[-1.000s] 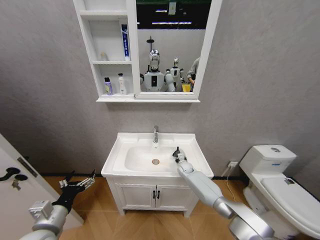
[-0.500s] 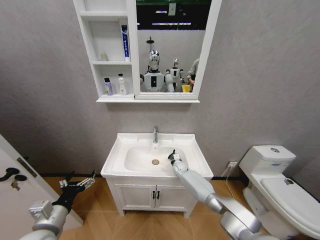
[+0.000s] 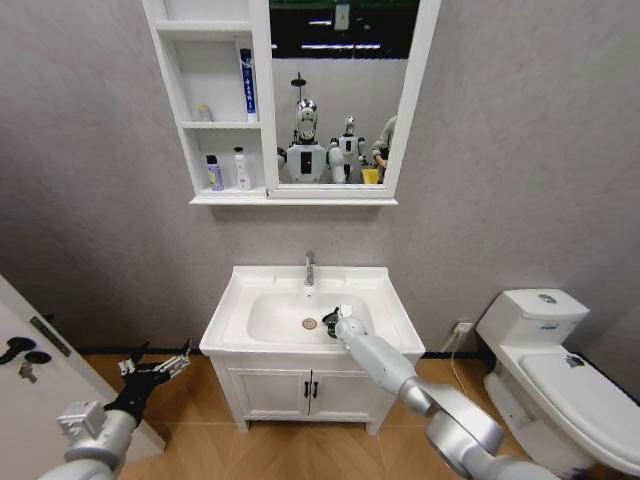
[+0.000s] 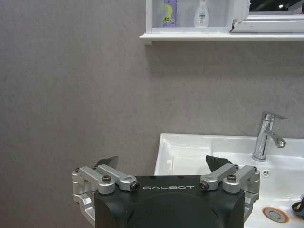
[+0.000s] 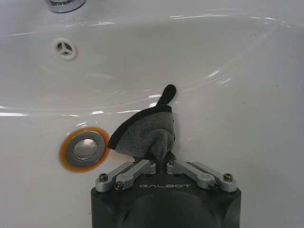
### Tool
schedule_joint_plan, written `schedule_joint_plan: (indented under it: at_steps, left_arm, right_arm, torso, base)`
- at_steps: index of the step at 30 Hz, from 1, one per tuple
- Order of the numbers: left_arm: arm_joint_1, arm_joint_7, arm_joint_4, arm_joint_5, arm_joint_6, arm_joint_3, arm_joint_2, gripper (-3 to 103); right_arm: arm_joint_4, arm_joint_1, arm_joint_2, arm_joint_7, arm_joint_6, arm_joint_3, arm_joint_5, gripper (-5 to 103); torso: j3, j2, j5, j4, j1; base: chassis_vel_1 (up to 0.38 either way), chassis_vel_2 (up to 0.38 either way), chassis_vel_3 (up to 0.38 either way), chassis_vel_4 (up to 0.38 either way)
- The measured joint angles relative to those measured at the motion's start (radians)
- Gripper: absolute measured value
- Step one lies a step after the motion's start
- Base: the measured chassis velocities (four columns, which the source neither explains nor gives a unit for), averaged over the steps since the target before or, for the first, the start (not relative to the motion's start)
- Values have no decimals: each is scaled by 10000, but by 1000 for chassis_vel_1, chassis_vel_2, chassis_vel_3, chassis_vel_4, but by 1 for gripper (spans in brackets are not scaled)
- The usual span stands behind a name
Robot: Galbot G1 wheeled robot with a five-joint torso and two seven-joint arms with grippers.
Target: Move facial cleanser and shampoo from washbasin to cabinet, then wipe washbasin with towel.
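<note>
In basin bowl, my right gripper [image 5: 161, 159] fingers pinching grey towel [image 5: 142, 135], drain [image 5: 85, 148] at 9 o'clock of it. Risk: thin pinch, cloth may slip out when dragged on ceramic washbasin [image 3: 385, 300]. Left gripper [image 4: 166, 166] spread wide, idle beside vanity.

The towel [image 5: 145, 135] hides the right gripper [image 5: 160, 159] fingertips, and the tap [image 5: 64, 4] is cut off at the edge.

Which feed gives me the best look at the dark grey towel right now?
The right wrist view: the dark grey folded towel sits large and close, pinched in the right gripper beside the metal drain of the white washbasin bowl. The head view shows a small dark speck. The left wrist view catches a dark sliver at its edge.
</note>
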Motion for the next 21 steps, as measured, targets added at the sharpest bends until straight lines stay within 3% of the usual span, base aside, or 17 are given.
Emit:
schedule_joint_plan:
  at_steps: [12,15,21]
  left_arm:
    - [0,0,0,0,0,0,0,100]
    - [0,-1,0,0,0,0,0,100]
    - [0,0,0,0,0,0,0,100]
  right_arm:
    - [-371,108,631,-436,33,116,760,5]
    - [-161,67,741,-482,46,210,1779,5]
    - [-125,80,821,-930,267,268,2266,5]
  torso:
    - [1,-2,0,2,2]
    - [3,-3,2,4,3]
    - [1,-3,3,5,3]
  base:
    - [0,0,0,0]
    - [0,0,0,0]
    - [0,0,0,0]
